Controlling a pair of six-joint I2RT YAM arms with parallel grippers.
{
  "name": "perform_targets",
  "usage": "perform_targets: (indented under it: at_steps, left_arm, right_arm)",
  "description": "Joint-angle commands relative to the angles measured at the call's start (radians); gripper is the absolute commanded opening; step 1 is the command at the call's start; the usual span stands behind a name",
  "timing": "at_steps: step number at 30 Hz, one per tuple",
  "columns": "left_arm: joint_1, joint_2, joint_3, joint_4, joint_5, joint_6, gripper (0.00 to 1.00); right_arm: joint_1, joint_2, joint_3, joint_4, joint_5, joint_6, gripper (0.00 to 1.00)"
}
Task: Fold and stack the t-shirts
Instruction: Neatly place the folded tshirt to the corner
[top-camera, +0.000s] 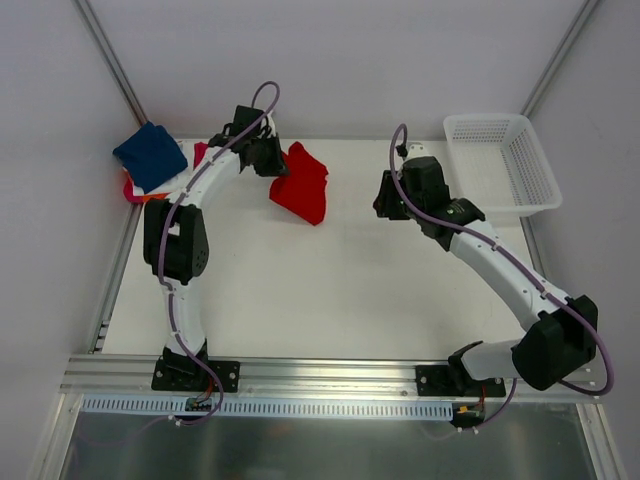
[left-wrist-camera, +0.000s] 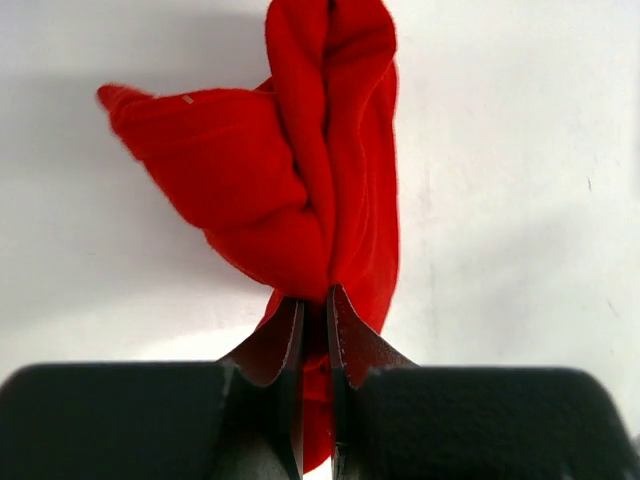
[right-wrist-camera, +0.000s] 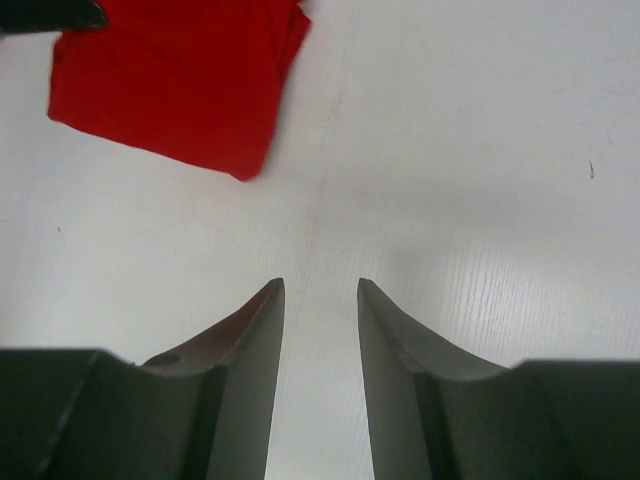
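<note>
Left tool (top-camera: 270, 158) clenched on the red t-shirt (top-camera: 303, 185), near the far edge of the bench (top-camera: 330, 290), left of the middle. Left wrist view: both fingers of the left tool (left-wrist-camera: 315, 300) pressed together on a bunched ridge of red t-shirt (left-wrist-camera: 330, 150), cloth gathered into two long vertical folds running away from the fingertips, a looser flap spread out to the left with a small pale tag on it. The shirt throws a soft shadow on the bench; can't tell if it is lifted clear or dragging. Top view shows it crumpled into a narrow, tilted lump, not flat. Right tool (top-camera: 384, 205) released, over bare bench right of the middle, well apart from the shirt. Right wrist view: right tool (right-wrist-camera: 320, 290) jaws parted, nothing between them, only white bench surface under them; a flat corner of the red t-shirt (right-wrist-camera: 170, 80) sits at the upper left of that view, not touching the fingers. Far left corner of the bench: small pile with the navy folded tee (top-camera: 150, 155) on top, an orange tee (top-camera: 131, 189) edge peeking out below it, a sliver of magenta tee (top-camera: 200, 153) beside the left arm (top-camera: 185, 215), which partly hides the pile. White mesh basket (top-camera: 487, 119) at the far right corner, upright, nothing visible inside.
</note>
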Motion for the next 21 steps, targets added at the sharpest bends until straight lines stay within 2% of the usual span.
perform_targets:
  at_steps: [1, 12, 21]
  left_arm:
    - [0.054, -0.035, 0.089, -0.094, -0.054, 0.066, 0.0]
    - [0.207, -0.031, 0.186, -0.134, -0.081, 0.105, 0.0]
    - [0.276, 0.055, 0.448, -0.222, -0.112, 0.144, 0.0]
  right_arm:
    - [0.001, -0.056, -0.005, 0.024, -0.008, 0.005, 0.39]
    - [-0.002, -0.085, -0.046, 0.047, -0.009, 0.008, 0.39]
    - [-0.004, -0.104, -0.098, 0.085, -0.023, 0.009, 0.39]
